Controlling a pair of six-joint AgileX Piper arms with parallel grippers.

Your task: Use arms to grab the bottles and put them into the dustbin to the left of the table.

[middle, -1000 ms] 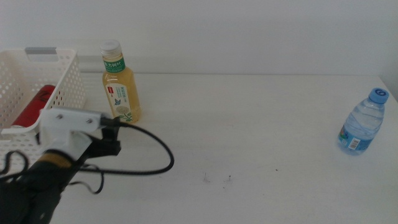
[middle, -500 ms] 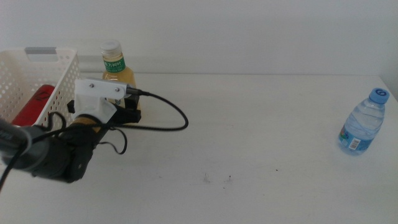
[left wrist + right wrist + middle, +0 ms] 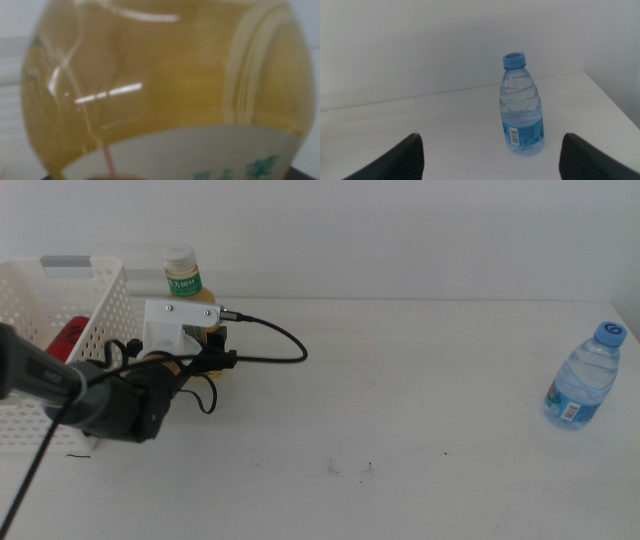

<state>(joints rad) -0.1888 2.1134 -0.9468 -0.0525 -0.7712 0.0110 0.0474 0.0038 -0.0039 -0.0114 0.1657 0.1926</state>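
The yellow tea bottle (image 3: 183,278) stands upright on the white table (image 3: 400,380) just right of the dustbin (image 3: 95,300). My left gripper (image 3: 212,346), under its white housing, is right at the bottle's lower body with its jaws closed on it. The bottle's yellow body (image 3: 165,90) fills the left wrist view. The slim red can (image 3: 63,338) lies inside the dustbin. The small clear water bottle (image 3: 583,378) stands at the far right. It also shows in the right wrist view (image 3: 521,107), ahead of my open, empty right gripper (image 3: 492,139), which is out of the middle view.
A black cable (image 3: 285,345) loops from the left wrist over the table right of the tea bottle. A few dark specks (image 3: 348,468) mark the tabletop near the front. The table's right edge (image 3: 612,102) runs close to the water bottle.
My left arm has swung forward from the front left, along the dustbin, up to the tea bottle. The bottles have not moved.
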